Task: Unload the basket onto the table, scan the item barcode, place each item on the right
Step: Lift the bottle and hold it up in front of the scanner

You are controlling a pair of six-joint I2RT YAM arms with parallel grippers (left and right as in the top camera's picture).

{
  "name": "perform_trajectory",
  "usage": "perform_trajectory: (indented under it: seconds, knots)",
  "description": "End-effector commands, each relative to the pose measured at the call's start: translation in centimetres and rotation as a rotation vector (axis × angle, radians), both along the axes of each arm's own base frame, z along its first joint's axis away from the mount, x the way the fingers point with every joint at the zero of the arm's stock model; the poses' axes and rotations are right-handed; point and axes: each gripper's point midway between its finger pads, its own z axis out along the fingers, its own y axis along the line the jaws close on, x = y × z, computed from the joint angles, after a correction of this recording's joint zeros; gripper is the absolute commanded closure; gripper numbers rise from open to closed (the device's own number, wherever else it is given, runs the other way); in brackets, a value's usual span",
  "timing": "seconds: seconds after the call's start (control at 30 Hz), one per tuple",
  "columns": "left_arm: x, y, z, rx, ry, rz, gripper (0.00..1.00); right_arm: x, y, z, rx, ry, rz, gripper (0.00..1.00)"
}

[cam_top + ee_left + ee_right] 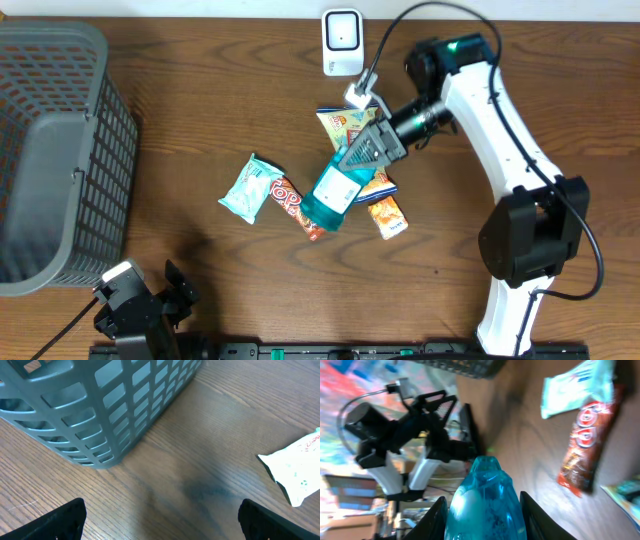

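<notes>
i see my right gripper [352, 158] clamped on the teal bottle [332, 195], which sits over the snack pile mid-table, partly covering a red packet [297, 208] and an orange one [389, 216]. the white scanner [342, 41] stands near, by the far edge. my left gripper [160, 525] hangs wide open and empty beside the grey basket [115, 415]
</notes>
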Motion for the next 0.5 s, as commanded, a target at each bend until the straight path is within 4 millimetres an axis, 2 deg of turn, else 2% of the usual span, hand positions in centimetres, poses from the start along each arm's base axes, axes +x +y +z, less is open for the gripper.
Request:
perform_trajectory:
  seconds: [0.0,0.17,0.47]
  knots:
    - [-0.1,0.2,0.4,0.0,-0.015,0.014,0.03,-0.1,1.0,2.1,0.24,0.025,-0.041,0.94]
    - [-0.1,0.2,0.4,0.0,-0.015,0.014,0.03,-0.8,0.8,0.5,0.21,0.085,-0.044,0.95]
    - [-0.1,0.2,0.4,0.0,-0.015,0.014,0.03,-1.2,-0.1,-0.2,0.089,0.02,0.007,0.98]
